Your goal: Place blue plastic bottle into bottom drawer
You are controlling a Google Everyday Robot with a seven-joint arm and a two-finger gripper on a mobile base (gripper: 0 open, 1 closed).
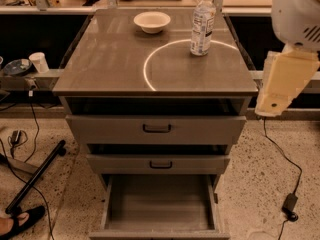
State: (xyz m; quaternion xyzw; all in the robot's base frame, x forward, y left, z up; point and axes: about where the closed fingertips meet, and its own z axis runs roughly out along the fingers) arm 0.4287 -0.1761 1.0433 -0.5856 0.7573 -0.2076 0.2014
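The blue plastic bottle (203,24) stands upright on the grey cabinet top (110,59), toward the back right, cap up, so its long axis is vertical. Its base sits on a bright ring of reflected light (146,69), and a white bowl (152,21) sits apart to its left. Below, the bottom drawer (160,204) is pulled out with nothing in it, while the 2 shallower drawers (157,129) above it are only slightly ajar.

The robot has 1 arm (285,81), which shows as a white housing and a cream link hanging beside the cabinet's right edge. The gripper itself is out of view somewhere past that link, so I cannot tell whether it is open or closed.

From the arm, the bottle lies to the left and further back, near the right side of the top. I'd judge a sideways reach from the right onto the bottle's middle to be the natural approach. After that the bottle would need a long carry forward and down to the drawer.
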